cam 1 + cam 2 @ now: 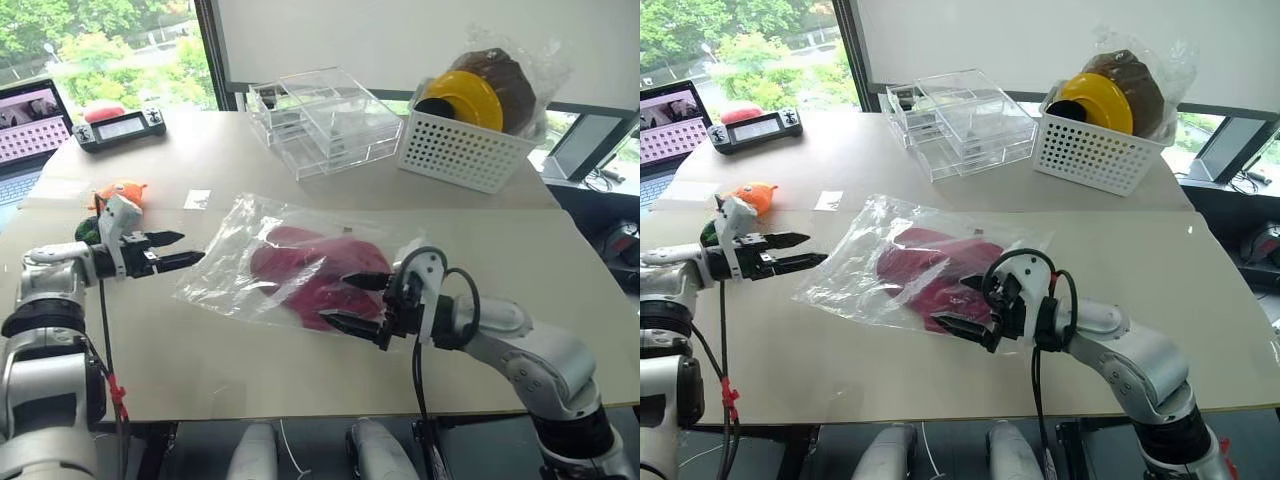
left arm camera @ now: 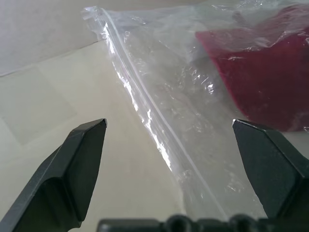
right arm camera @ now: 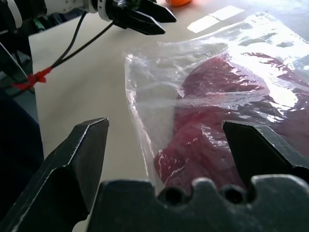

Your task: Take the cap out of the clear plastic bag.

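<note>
At the middle of the desk (image 1: 300,385) lay the cap (image 1: 310,275), red fabric, flat and wholly inside the clear plastic bag (image 1: 230,262). That bag was crinkled and wider than the cap, resting flat on the pale surface with one edge running toward the robot's left.

At the bag's near right corner stood the right claw (image 1: 357,302), its two black fingers spread wide, one above and one below the corner of the bag where the red fabric showed through. Nothing was gripped between them, and whether a fingertip touched the plastic could not be told.

Just off the bag's left edge was the left claw (image 1: 178,250), also spread wide and empty, pointing toward the bag and not touching it; its wrist view looked along the bag's sealed strip with the fingers apart on either side.

Farther out, behind the left claw, an orange toy (image 1: 125,190) sat on the desk. At the far side stood clear acrylic boxes (image 1: 320,122), and beside them a white perforated basket (image 1: 462,150) holding a yellow hat (image 1: 465,97) and a brown hat (image 1: 512,85) in plastic wrap. A black handheld controller (image 1: 120,128) and a laptop (image 1: 30,125) sat at the far left.
</note>
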Controlling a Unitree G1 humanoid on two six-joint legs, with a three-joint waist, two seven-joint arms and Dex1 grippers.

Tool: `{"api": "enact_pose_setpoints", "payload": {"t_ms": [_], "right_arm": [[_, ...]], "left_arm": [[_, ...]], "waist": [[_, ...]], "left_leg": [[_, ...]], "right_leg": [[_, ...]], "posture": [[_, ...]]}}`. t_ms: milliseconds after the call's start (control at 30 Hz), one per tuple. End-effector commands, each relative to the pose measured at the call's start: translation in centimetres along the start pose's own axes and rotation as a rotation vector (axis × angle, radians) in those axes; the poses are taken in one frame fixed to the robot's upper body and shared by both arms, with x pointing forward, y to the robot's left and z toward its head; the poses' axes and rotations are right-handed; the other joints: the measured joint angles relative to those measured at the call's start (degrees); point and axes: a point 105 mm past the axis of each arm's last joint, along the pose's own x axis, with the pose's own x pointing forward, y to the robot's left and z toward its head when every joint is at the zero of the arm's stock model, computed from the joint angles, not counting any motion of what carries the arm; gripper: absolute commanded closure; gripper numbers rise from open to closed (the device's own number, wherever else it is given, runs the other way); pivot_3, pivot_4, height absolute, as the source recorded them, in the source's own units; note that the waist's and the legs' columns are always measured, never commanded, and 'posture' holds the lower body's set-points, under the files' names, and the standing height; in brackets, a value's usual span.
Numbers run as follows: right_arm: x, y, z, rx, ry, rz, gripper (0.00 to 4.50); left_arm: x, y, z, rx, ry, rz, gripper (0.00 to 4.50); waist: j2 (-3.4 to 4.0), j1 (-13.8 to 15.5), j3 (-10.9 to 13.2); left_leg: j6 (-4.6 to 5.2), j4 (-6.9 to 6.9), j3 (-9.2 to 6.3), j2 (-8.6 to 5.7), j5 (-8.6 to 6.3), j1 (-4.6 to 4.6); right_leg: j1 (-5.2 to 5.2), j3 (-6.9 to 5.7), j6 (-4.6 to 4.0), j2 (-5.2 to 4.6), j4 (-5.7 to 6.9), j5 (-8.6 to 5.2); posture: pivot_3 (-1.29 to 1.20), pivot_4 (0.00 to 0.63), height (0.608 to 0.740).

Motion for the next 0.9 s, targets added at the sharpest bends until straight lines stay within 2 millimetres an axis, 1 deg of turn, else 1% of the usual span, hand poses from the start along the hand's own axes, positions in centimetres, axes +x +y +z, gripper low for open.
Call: {"api": "enact_pose_setpoints", "payload": {"t_ms": [33,100,133,200,267,300,367,433,467,533,567,600,667,767,900], "right_arm": [[2.3,0.5,1.2,-0.146,-0.032,0.009,0.00],[4.0,0.5,1.4,-0.150,-0.051,0.008,0.00],[4.9,0.3,1.3,-0.131,-0.055,0.001,0.00],[6.2,0.0,0.5,-0.116,-0.037,-0.015,0.00],[6.8,-0.1,-0.1,-0.126,-0.026,-0.019,0.00],[7.0,-0.5,-0.1,-0.117,-0.033,-0.037,0.00],[7.0,-2.1,-0.9,-0.133,-0.013,-0.118,0.00],[6.6,-2.8,-1.2,-0.127,-0.014,-0.160,0.00],[6.5,-2.8,-1.2,-0.124,-0.019,-0.163,0.00],[6.3,-2.8,-1.4,-0.125,-0.020,-0.166,0.00],[6.2,-2.6,-1.7,-0.130,-0.013,-0.161,0.00],[6.3,-2.3,-1.9,-0.144,-0.006,-0.143,0.00],[6.6,-1.6,-2.1,-0.161,-0.006,-0.106,0.00],[7.2,-0.8,-2.0,-0.192,-0.015,-0.049,0.00],[8.2,-0.3,-1.2,-0.197,-0.049,-0.003,0.00]], "left_arm": [[-0.3,-0.6,3.2,0.036,-0.086,-0.053,0.01],[-0.9,-2.0,3.7,0.042,-0.084,-0.167,0.01],[-1.4,-2.4,3.7,0.049,-0.071,-0.196,0.01],[-2.6,-2.5,3.6,0.058,-0.057,-0.206,0.01],[-3.3,-2.6,3.3,0.071,-0.050,-0.201,0.01],[-3.4,-2.7,2.9,0.081,-0.026,-0.191,0.01],[-2.8,-5.5,2.5,0.147,-0.043,-0.230,0.01],[-2.1,-8.8,3.3,0.170,-0.148,-0.225,0.01],[-2.0,-10.0,3.8,0.169,-0.209,-0.188,0.01],[-2.1,-10.7,4.6,0.132,-0.305,-0.051,0.01],[-2.4,-10.8,4.5,0.127,-0.328,0.029,0.01],[-3.0,-10.8,4.2,0.185,-0.343,0.137,0.01],[-4.6,-11.2,3.3,0.245,-0.351,0.261,0.01],[-6.1,-11.7,1.7,0.280,-0.319,0.318,0.01],[-7.0,-12.0,0.8,0.304,-0.288,0.327,0.01]], "waist": [[0.00,-0.42,0.00],[0.00,-0.98,0.00],[0.00,-1.22,0.00],[0.00,-1.75,0.00],[0.00,-1.86,0.00],[0.01,-1.72,0.00],[0.03,-1.63,0.01],[0.03,-1.12,0.01],[0.03,-0.77,0.01],[-0.03,0.05,-0.01],[-0.04,0.14,-0.02],[-0.05,0.03,-0.02],[-0.05,-0.51,-0.03],[-0.04,-1.27,-0.03],[-0.05,-1.10,-0.03]], "left_leg": [[0.00,0.00,0.00,0.00,0.00,0.02],[0.00,-0.02,0.00,0.01,0.00,0.05],[0.00,-0.01,0.00,0.02,0.00,0.05],[0.00,-0.02,0.00,0.03,0.00,0.04],[0.00,-0.04,0.02,0.03,0.00,0.05],[0.00,-0.05,0.03,0.03,0.00,0.06],[0.00,-0.07,0.02,0.03,0.00,0.05],[0.00,-0.07,0.05,0.04,-0.01,0.04],[0.00,-0.06,0.02,0.04,-0.01,0.02],[-0.01,0.02,0.00,0.05,-0.01,-0.02],[-0.01,0.06,-0.09,0.06,-0.01,-0.05],[-0.01,0.09,-0.10,0.07,-0.01,-0.03],[-0.01,0.07,-0.03,0.05,-0.01,0.22],[-0.01,-0.24,0.27,0.05,-0.01,0.73],[-0.01,-0.25,0.27,0.06,-0.01,0.80]], "right_leg": [[-0.01,0.01,0.00,0.01,0.02,0.00],[-0.01,0.02,0.01,0.03,0.06,-0.01],[-0.02,0.02,0.00,0.05,0.08,-0.01],[-0.02,0.03,-0.06,0.05,0.09,0.01],[-0.03,0.06,-0.07,0.04,0.08,0.01],[-0.04,0.06,-0.07,0.04,0.08,0.01],[-0.07,0.05,-0.10,0.03,0.08,0.00],[-0.06,0.08,-0.10,-0.04,0.09,0.00],[-0.02,0.06,-0.10,-0.08,0.07,0.00],[-0.01,0.02,-0.09,-0.09,0.07,0.00],[-0.01,-0.02,-0.10,-0.05,0.07,0.00],[0.00,-0.02,-0.10,-0.03,0.11,0.00],[0.14,0.11,-0.10,-0.01,0.15,0.00],[0.32,0.37,-0.12,-0.01,0.13,-0.01],[0.37,0.35,-0.09,0.03,0.12,-0.08]], "posture": [[0.00,0.150,0.735],[0.00,0.150,0.735],[0.00,0.150,0.735],[0.00,0.150,0.735],[0.00,0.150,0.735],[0.00,0.150,0.735],[0.00,0.150,0.735],[0.00,0.150,0.735],[0.00,0.150,0.735],[0.00,0.150,0.735],[0.00,0.150,0.735],[0.00,0.150,0.735],[0.00,0.150,0.735],[0.00,0.150,0.735],[0.00,0.150,0.735]]}}
